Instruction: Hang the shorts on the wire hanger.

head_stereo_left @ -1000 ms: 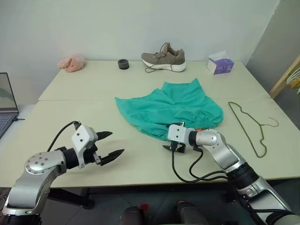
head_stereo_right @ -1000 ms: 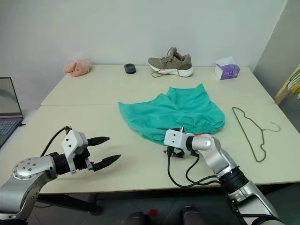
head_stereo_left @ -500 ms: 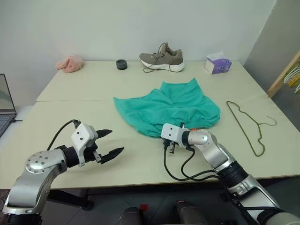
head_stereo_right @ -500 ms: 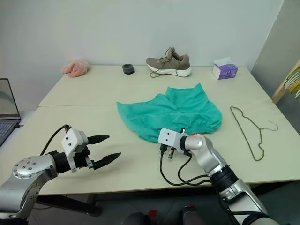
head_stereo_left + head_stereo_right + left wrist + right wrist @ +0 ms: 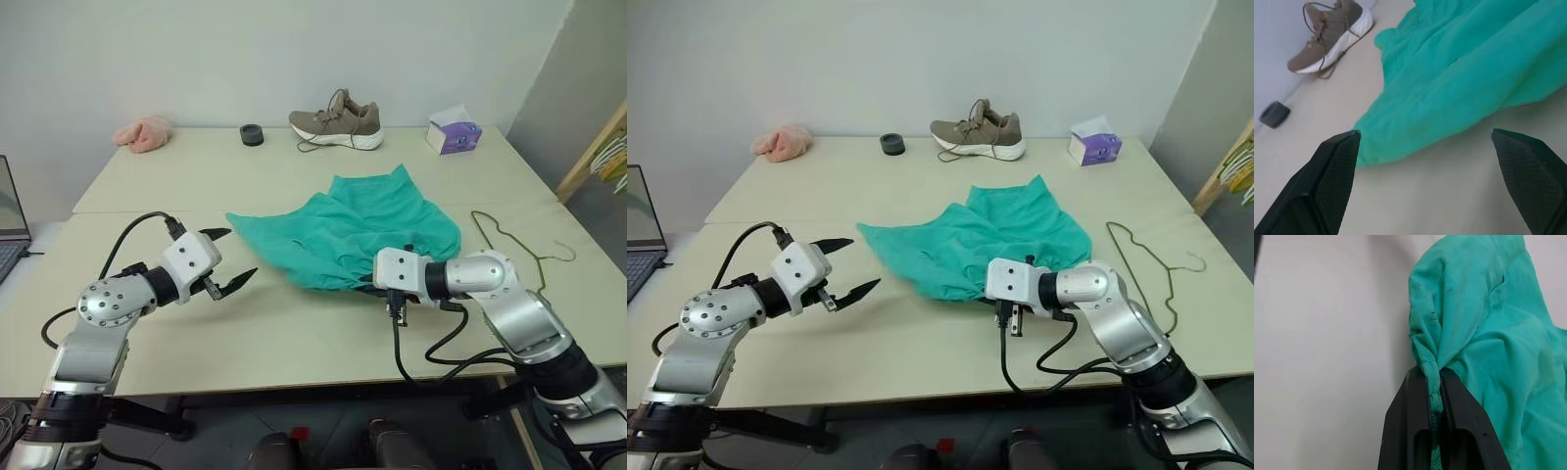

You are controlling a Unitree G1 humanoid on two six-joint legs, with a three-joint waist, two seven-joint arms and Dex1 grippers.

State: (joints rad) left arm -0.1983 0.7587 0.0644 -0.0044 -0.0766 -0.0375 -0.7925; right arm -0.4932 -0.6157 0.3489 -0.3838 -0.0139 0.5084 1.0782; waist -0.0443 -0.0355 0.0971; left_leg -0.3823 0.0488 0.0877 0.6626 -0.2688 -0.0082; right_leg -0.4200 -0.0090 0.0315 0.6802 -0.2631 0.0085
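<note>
The teal-green shorts [image 5: 353,225] lie crumpled in the middle of the table. My right gripper [image 5: 1433,372] is shut on a bunched fold of their near edge and holds it a little above the tabletop. My left gripper [image 5: 240,255] stands open just left of the shorts' left corner, pointing at it, with nothing between its fingers [image 5: 1337,171]. The thin olive wire hanger [image 5: 534,259] lies flat on the table to the right of the shorts, partly behind my right arm.
Along the far edge sit a brown shoe [image 5: 338,122], a purple tissue box [image 5: 453,132], a small black ring [image 5: 252,134] and a pink cloth [image 5: 142,132]. A laptop [image 5: 10,211] is at the left edge, a wooden rack [image 5: 598,147] at the right.
My right gripper has shut on the shorts' near edge and risen with it. My left gripper has moved forward toward the shorts' left corner and rolled.
</note>
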